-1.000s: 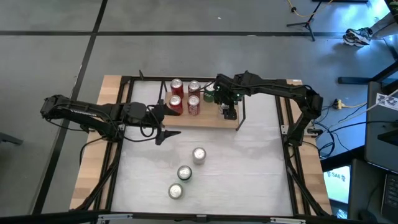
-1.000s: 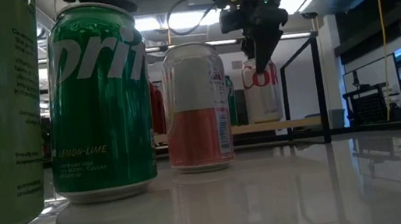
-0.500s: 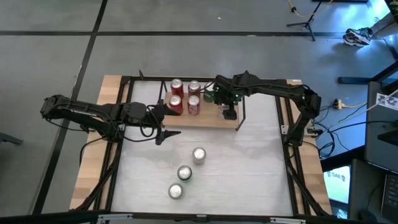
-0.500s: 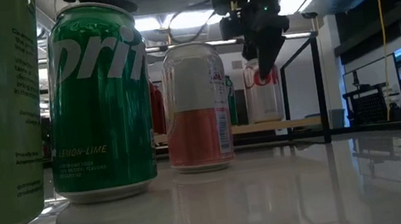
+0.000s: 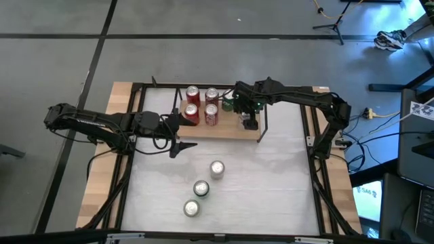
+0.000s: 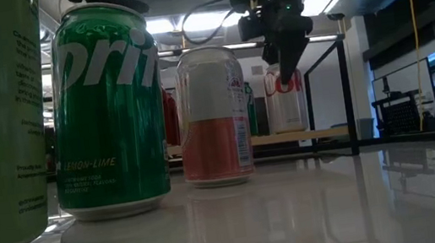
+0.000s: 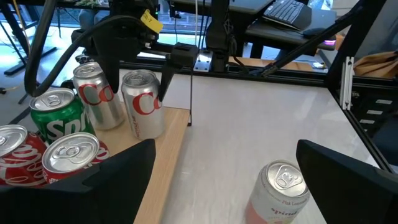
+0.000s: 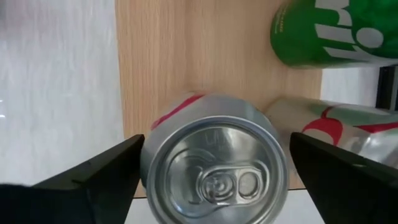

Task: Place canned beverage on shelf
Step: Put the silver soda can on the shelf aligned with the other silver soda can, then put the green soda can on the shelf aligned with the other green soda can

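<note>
**Target item.** The silver cola can [image 8: 214, 165] stands upright on the shelf [image 5: 230, 130], at the end nearest the right arm. It is directly below the right gripper [image 6: 285, 68]. The jaws are apart and straddle the can without clamping it. In the low view the fingertips sit at about the height of the can's top.

**Left arm.** The left gripper [image 5: 182, 130] waits at the opposite end of the shelf, over the bench [image 5: 271, 176]. Its jaws are wide apart and hold nothing.

**Handling properties (judged).**
- The tab looks unopened, so the can is probably full and moderately heavy for its size.
- The thin aluminium wall is stiff under light load but will dent if squeezed hard.
- The printed surface is smooth and likely slippery.
- The can is tall and narrow, so a sideways knock may tip it into its neighbours.

**Where to take hold (judged).** Grip across the cylindrical body at about mid-height, with the fingers on opposite sides. Avoid the tapered shoulder and the rim. The Sprite can [image 8: 329, 34] and another silver cola can [image 8: 348, 127] stand just beside the target, so approach and retreat vertically.

**Counts.**
- On the shelf, the left wrist view shows five cans: two red cans [image 7: 71, 155], one Sprite can and two silver cola cans. More could be hidden.
- On the bench, three cans stand in a diagonal row, well apart from the shelf: a pink-and-white can [image 5: 216, 168], a green Sprite can [image 5: 201, 188] and a yellow-green can [image 5: 191, 207].
</note>
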Tool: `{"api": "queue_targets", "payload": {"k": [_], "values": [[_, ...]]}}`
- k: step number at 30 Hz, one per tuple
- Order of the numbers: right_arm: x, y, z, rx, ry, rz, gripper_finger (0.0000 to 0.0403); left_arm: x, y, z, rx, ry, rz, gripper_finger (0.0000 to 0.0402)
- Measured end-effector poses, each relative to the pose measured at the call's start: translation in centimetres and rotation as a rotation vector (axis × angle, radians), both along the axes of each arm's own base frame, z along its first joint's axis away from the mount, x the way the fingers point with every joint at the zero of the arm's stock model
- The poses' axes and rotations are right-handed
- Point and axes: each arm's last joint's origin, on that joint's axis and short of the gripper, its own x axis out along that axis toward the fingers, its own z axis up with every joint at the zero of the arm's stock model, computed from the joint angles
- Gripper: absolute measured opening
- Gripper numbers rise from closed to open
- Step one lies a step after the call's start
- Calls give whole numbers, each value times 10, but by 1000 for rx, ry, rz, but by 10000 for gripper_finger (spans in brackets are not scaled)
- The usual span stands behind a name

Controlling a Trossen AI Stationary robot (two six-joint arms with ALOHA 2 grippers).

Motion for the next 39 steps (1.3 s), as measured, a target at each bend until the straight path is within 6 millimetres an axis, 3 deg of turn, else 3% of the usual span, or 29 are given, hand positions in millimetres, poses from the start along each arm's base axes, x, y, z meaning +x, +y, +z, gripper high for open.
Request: {"api": "queue_targets", "payload": {"k": [5, 11, 20, 29, 39], "values": [[0, 0, 3, 7, -6, 3, 392, 0, 0, 0, 0, 0, 0, 379], [4, -1, 23, -12, -62, 4, 392, 0, -1, 1, -19, -14, -40, 379], [8, 10, 51, 12, -136, 13, 392, 1, -22, 12, -44, -125, -88, 379], [20, 49, 71, 15, -204, 113, 392, 2, -51, 17, -52, -216, -129, 379], [30, 99, 77, 53, -262, 176, 392, 41, -95, -3, -25, -104, -238, 379]]}}
